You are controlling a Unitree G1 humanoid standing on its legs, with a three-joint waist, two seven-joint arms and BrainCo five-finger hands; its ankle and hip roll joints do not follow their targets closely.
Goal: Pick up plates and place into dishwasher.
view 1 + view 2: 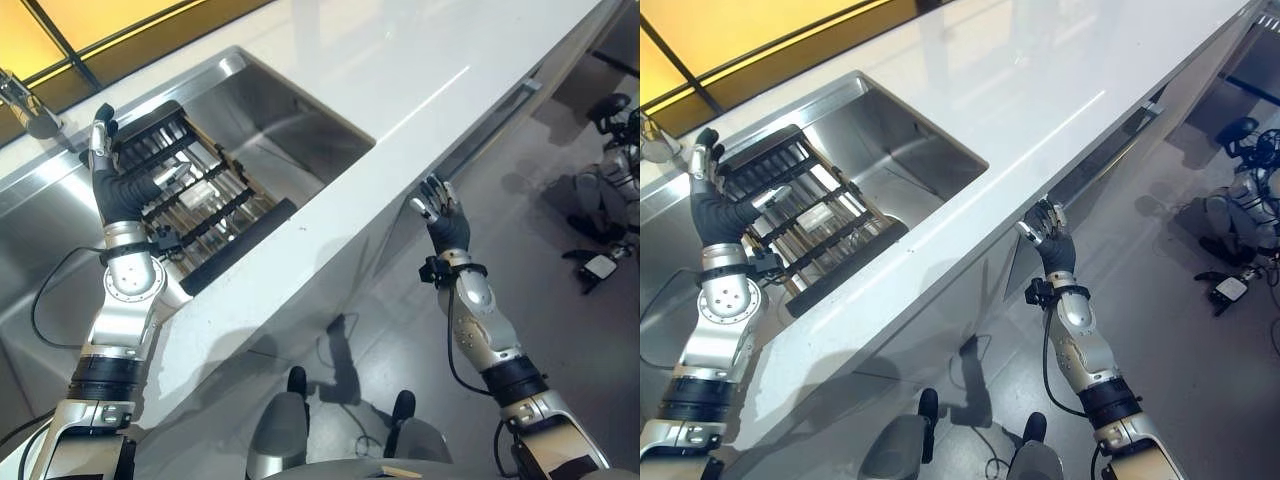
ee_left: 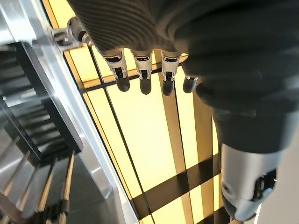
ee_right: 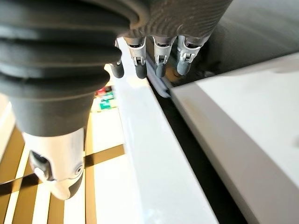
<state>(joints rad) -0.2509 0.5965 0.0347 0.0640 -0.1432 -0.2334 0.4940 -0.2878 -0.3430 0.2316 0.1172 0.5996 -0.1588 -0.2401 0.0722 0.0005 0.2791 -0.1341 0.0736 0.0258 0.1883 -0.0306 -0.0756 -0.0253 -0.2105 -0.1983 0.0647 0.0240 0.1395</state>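
Observation:
A black-railed dish rack [image 1: 195, 200] lies in the stainless sink [image 1: 290, 130]; I cannot make out a plate in it. My left hand [image 1: 103, 150] is raised over the rack's far left corner with straight fingers [image 2: 142, 70], open and empty. My right hand [image 1: 1048, 238] is below the white counter's front edge, its fingers [image 3: 159, 58] straight and close to the top edge of a partly open drawer or door in the cabinet front. It is open and holds nothing.
The white counter [image 1: 430, 70] runs to the far right. A faucet [image 1: 25, 108] stands at the sink's far left, with a yellow panelled wall [image 1: 90, 20] behind. Grey floor lies below the counter, with dark equipment [image 1: 610, 190] on it at the right.

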